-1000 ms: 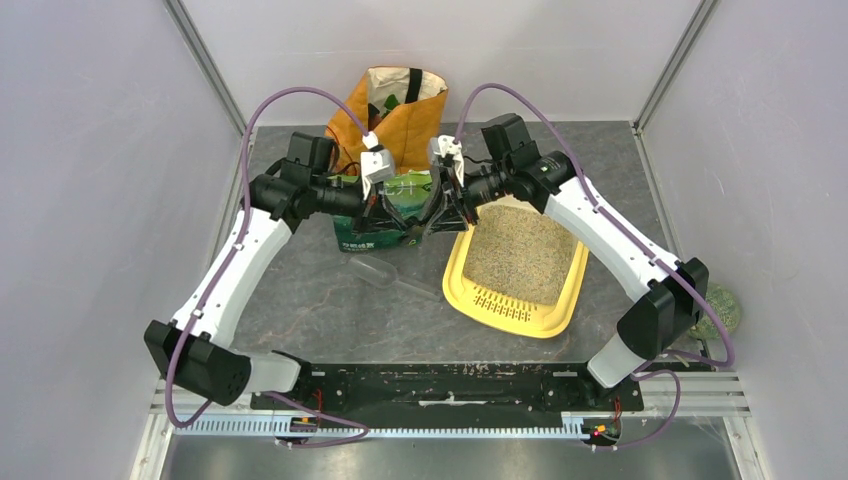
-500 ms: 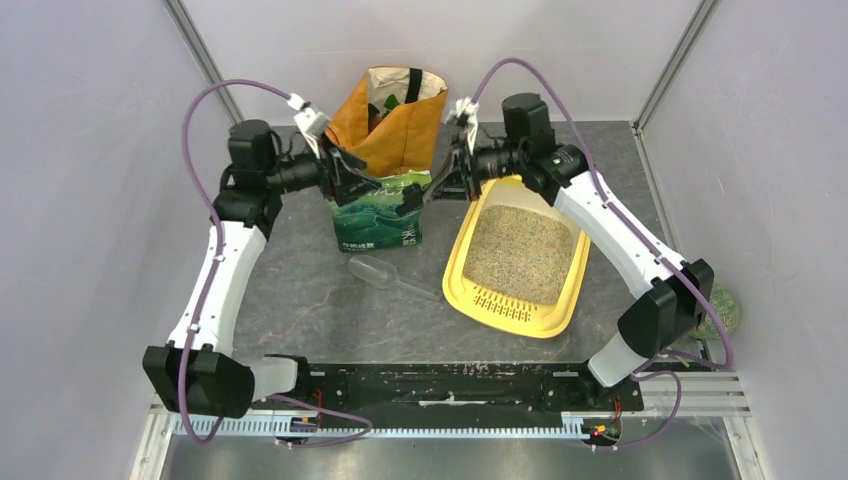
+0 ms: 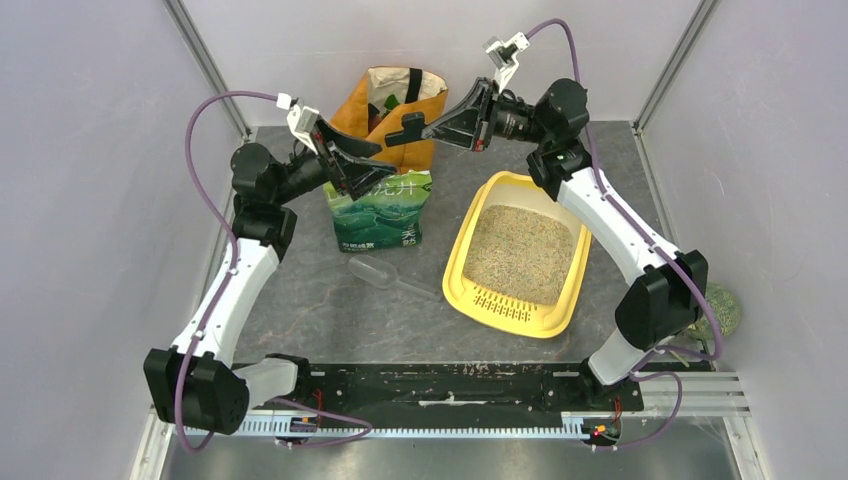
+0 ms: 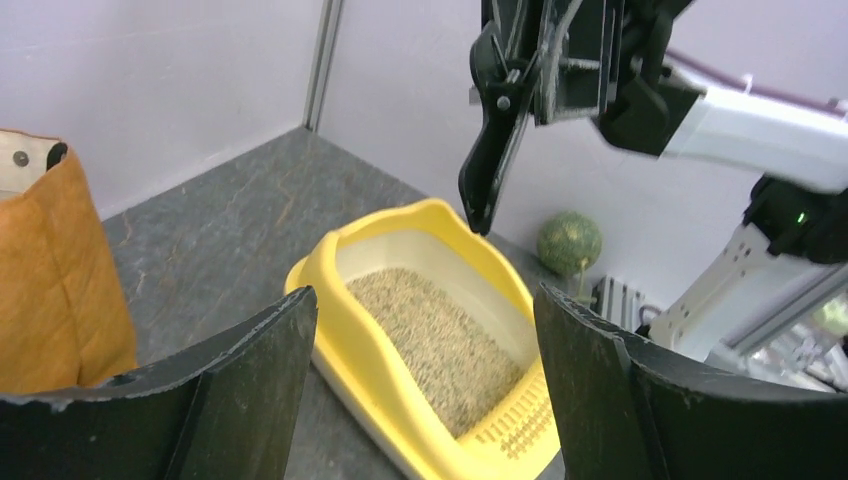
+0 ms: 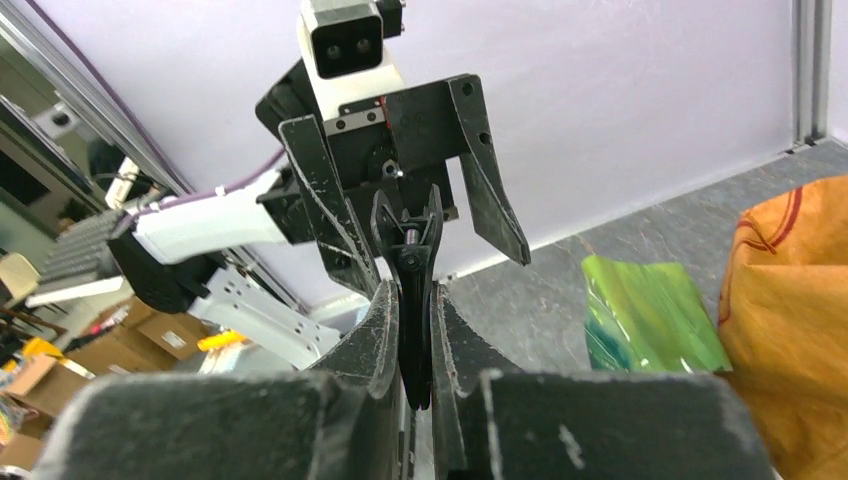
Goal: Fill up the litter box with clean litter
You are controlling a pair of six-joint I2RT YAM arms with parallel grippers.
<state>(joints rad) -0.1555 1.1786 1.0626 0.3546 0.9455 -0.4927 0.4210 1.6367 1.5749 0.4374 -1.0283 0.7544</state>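
Litter box (image 3: 456,272), yellow with a white inner wall, lies right of centre in the overhead view. Its slotted lip points toward the bottom edge, and clean litter (image 3: 520,250) covers its floor.

The left gripper (image 3: 378,165) hangs with its jaws spread wide and empty, just above the top of the green bag (image 3: 380,212), which stands upright at centre. The right gripper (image 3: 415,128) sits high at upper centre, in front of the orange bag (image 3: 355,115), its fingers closed on a small black piece that sticks out past their tips. The two grippers face each other without touching.

A clear scoop (image 3: 385,275) lies on the table (image 3: 300,300) between the green bag and the box. The tabletop is dark grey and mottled like stone. Pale lilac panels close it in on three sides, with metal posts in the back corners. A green ball (image 3: 722,310) rests at the right edge.
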